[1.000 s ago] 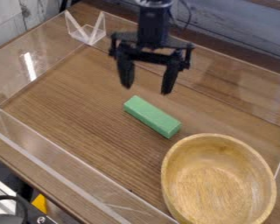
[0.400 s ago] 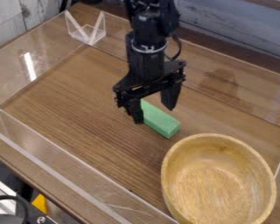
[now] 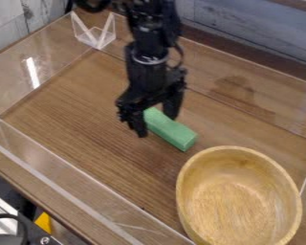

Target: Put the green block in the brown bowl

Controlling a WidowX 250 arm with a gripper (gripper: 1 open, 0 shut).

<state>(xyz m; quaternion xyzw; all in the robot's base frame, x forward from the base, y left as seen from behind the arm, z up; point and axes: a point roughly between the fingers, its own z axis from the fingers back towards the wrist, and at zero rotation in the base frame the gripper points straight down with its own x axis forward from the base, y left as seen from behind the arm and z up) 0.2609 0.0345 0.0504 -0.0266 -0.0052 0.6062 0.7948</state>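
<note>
Clear plastic stand (image 3: 95, 29) near the counter's (image 3: 79, 144) far left corner. Green block (image 3: 170, 129) on the counter, just beside the bowl's (image 3: 239, 197) far rim. Jaws (image 3: 150, 110) spread wide around the block; contact unclear.

one green block, one brown bowl

1 bright green block (image 3: 171, 130) lying flat on wood, beside 1 round, shallow, light tan bowl (image 3: 239, 199)
</note>
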